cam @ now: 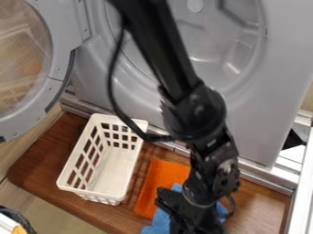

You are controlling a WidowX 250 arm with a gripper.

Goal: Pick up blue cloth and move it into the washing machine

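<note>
Black and jointed, the arm [211, 130] looms nearest the camera, slanting down from the top edge with 1 loose cable [110, 75] looped at its side. In the camera view its lower end hangs over the blue cloth [160, 223], near the bottom edge.

To do the pick-up well, the arm likely needs to close the jaws on a raised fold of the blue cloth, take a generous pinch and leave the neighbouring orange cloth [158, 178] out of it. A shallow bite might let the fabric slip; a wide one could drag up 2 cloths. A straight lift comes next, high enough for the trailing cloth to clear the lower lip of the opening before it goes into the drum [229, 50] of the washing machine [266, 98]. The door [60, 59] stands open, so nothing there needs opening.

As for position, the blue cloth lies on the tabletop [260, 203] directly beneath the jaws in this view, with parts of it showing to either side of them and its upper edge by the orange cloth. The white basket [114, 171] sits off to the left. Whether the jaws are parted or closed, or already grip the fabric, cannot be told.
</note>
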